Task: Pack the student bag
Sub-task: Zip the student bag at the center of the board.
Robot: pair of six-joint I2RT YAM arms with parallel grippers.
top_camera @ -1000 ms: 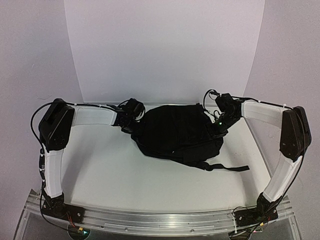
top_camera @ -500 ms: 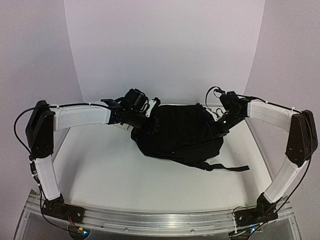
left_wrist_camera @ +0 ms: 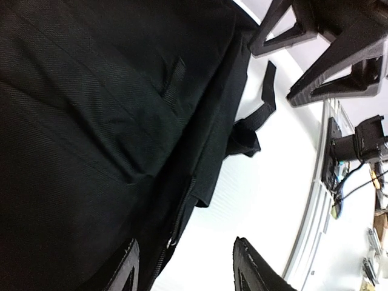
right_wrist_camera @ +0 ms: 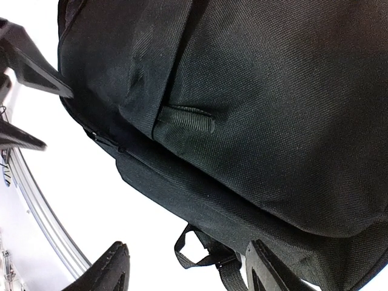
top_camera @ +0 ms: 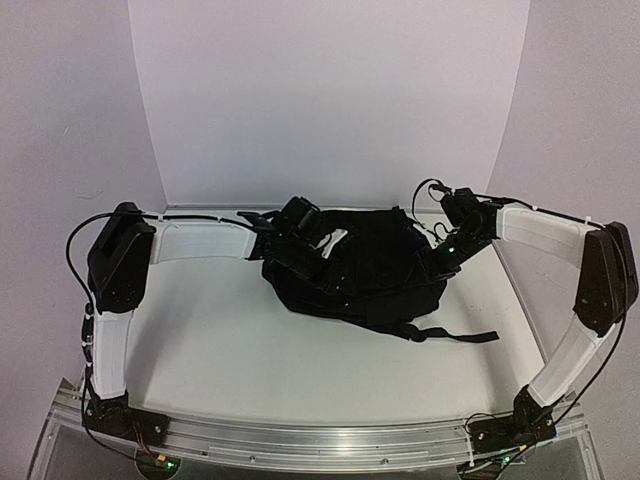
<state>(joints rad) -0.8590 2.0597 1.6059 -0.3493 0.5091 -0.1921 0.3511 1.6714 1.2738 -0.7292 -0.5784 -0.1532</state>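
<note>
The student bag, a black fabric backpack, lies at the back middle of the white table. My left gripper reaches over its upper left part. In the left wrist view the left gripper is open, with the bag's zipper edge between the fingers and nothing clamped. My right gripper sits at the bag's upper right side. In the right wrist view the right gripper is open above the bag's lower edge and a small strap loop. The bag looks closed here.
A long black strap trails from the bag to the right across the table. The metal rail with the arm bases runs along the near edge. White walls close in the back and sides.
My left gripper has opened and swung from the bag's left edge rightward, over the bag. The left arm's elbow swung out and came back. The right gripper has hardly moved.
</note>
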